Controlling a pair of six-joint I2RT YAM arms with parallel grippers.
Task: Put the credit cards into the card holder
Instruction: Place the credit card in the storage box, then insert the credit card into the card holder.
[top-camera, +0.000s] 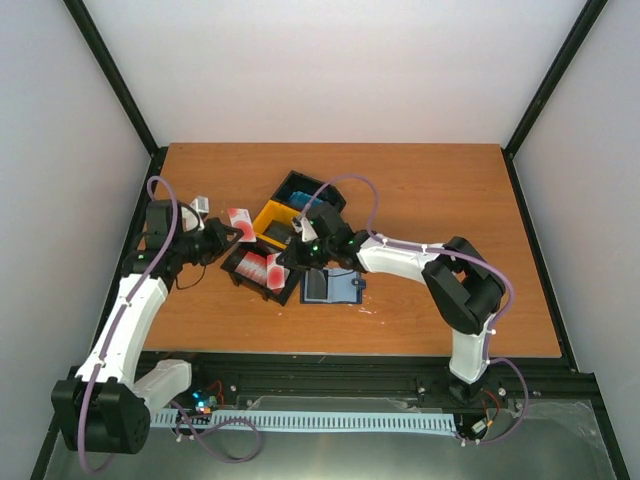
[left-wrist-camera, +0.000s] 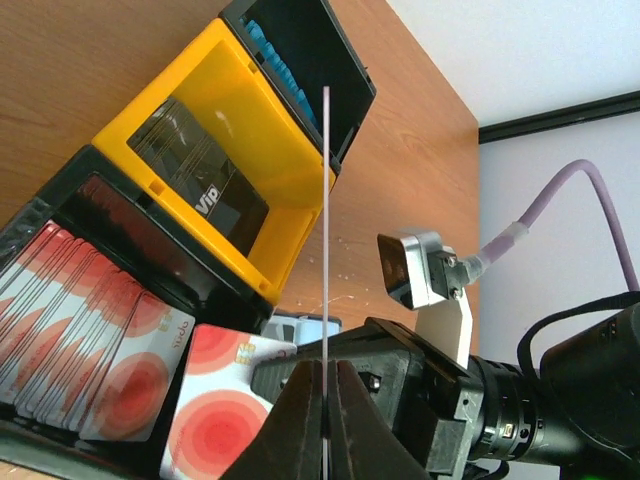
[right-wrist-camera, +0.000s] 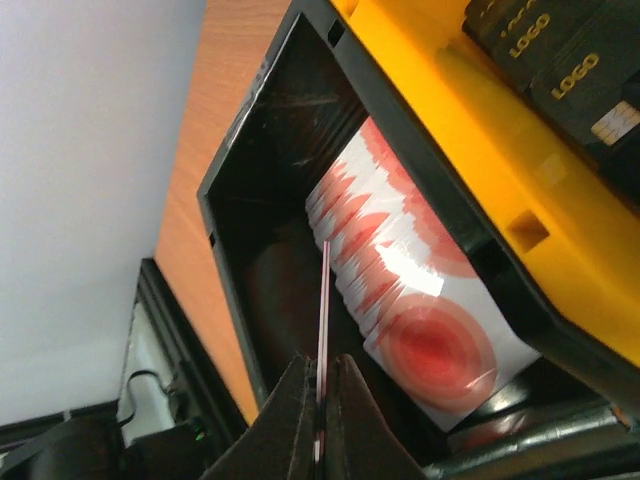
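Note:
My left gripper (top-camera: 226, 233) is shut on one red credit card (top-camera: 238, 221), lifted left of the bin; in the left wrist view this card (left-wrist-camera: 326, 230) shows edge-on between the closed fingers (left-wrist-camera: 326, 405). My right gripper (top-camera: 291, 258) is shut on another red credit card (right-wrist-camera: 323, 300), held edge-on over the bin's black end section, beside the stack of red cards (right-wrist-camera: 415, 300). That same held card (left-wrist-camera: 215, 410) shows face-on in the left wrist view. The navy card holder (top-camera: 330, 287) lies open on the table just right of the right gripper.
The three-section bin (top-camera: 272, 218) lies diagonally mid-table: a black section with red cards (top-camera: 252, 266), a yellow middle section (left-wrist-camera: 215, 95) with black cards, and a far black section with blue cards (top-camera: 300, 195). The two wrists are on opposite sides of the bin.

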